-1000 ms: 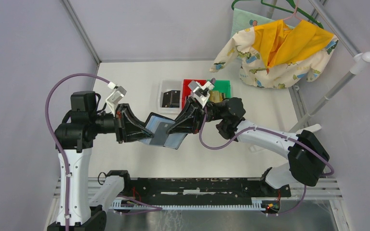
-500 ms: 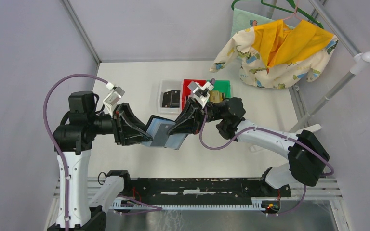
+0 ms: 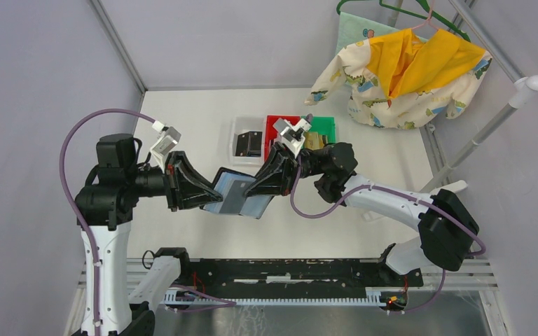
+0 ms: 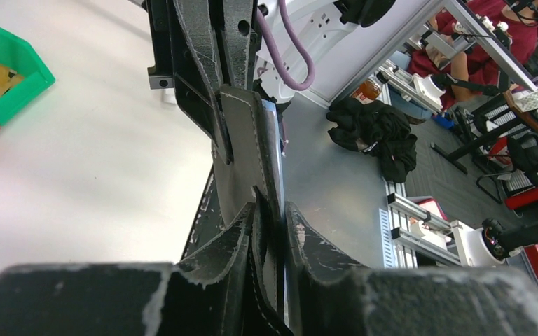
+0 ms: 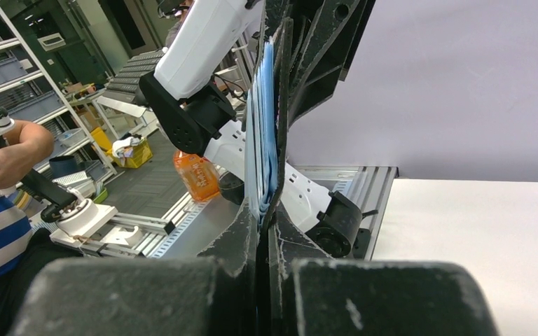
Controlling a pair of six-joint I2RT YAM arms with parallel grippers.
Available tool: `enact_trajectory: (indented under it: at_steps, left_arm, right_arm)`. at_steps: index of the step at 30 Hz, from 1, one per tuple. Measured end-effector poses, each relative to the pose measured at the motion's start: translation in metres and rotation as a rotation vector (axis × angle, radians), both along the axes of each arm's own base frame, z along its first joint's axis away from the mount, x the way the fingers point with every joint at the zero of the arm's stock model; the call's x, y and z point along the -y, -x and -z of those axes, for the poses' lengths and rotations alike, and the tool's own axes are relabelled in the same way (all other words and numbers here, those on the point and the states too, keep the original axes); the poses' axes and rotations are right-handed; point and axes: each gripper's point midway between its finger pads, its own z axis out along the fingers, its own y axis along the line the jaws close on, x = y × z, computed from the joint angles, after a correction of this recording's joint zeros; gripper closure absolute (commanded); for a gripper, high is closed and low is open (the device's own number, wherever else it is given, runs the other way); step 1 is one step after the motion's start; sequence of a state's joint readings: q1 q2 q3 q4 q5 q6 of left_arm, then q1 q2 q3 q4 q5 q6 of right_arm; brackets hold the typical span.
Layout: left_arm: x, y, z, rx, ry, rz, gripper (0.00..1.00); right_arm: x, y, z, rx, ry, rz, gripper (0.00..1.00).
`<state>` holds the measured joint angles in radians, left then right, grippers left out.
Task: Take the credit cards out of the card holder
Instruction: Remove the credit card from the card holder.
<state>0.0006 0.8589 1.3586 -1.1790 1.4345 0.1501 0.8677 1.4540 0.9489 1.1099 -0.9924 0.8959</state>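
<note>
We note the card holder (image 3: 238, 196) held open above the table (image 3: 182, 112), right gripper (image 5: 265, 220) clamped on one edge to steady it, left gripper (image 4: 270, 224) straddling the other, grip unclear, likely after a card.

left tool (image 3: 209, 197): arm reaching right, jaws pinching card holder (image 3: 237, 199) edge | right tool (image 3: 251, 190): arm reaching left, jaws clamped on opposite edge
</note>
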Motion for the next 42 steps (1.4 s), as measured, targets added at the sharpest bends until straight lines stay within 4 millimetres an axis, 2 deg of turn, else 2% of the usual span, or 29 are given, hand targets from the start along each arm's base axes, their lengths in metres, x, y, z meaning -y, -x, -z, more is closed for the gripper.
enact_trajectory:
  at_steps: [6, 8, 10, 13, 17, 21, 29, 35, 39, 42]
  left_arm:
    - [0.0, -0.001, 0.0, -0.006, 0.0, -0.003, 0.84]
    - [0.0, -0.002, 0.0, -0.015, -0.005, -0.011, 0.83]
    - [0.0, -0.005, 0.001, -0.022, -0.014, -0.026, 0.81]
    - [-0.002, -0.013, 0.005, -0.021, -0.039, -0.077, 0.71]
    - [-0.005, -0.018, 0.009, 0.011, -0.063, -0.161, 0.65]
    - [-0.006, -0.017, 0.008, 0.038, -0.062, -0.197, 0.62]
    - [-0.006, -0.023, 0.02, -0.007, -0.056, -0.195, 0.6]
    - [-0.005, -0.021, 0.021, -0.01, -0.048, -0.178, 0.52]
    - [-0.003, -0.017, 0.027, -0.034, -0.033, -0.143, 0.56]
    - [-0.002, -0.014, 0.03, -0.039, -0.028, -0.134, 0.73]
  right_arm:
    - [0.002, 0.002, -0.001, 0.003, -0.014, -0.005, 1.0]
    - [0.003, 0.003, -0.001, 0.004, -0.018, -0.007, 1.0]
    - [0.002, 0.004, -0.001, 0.002, -0.018, -0.009, 1.0]
    - [0.002, 0.003, -0.001, -0.001, -0.016, -0.008, 1.0]
    - [0.0, 0.002, 0.002, -0.008, -0.01, -0.009, 1.0]
    - [-0.004, 0.005, 0.004, -0.015, -0.008, -0.016, 1.0]
    - [-0.014, 0.006, 0.007, -0.027, 0.011, -0.034, 1.0]
    - [-0.017, 0.008, 0.004, -0.023, 0.008, -0.041, 1.0]
    - [-0.021, 0.009, 0.003, -0.02, 0.004, -0.051, 1.0]
    - [-0.024, 0.008, 0.003, -0.021, 0.006, -0.054, 0.95]
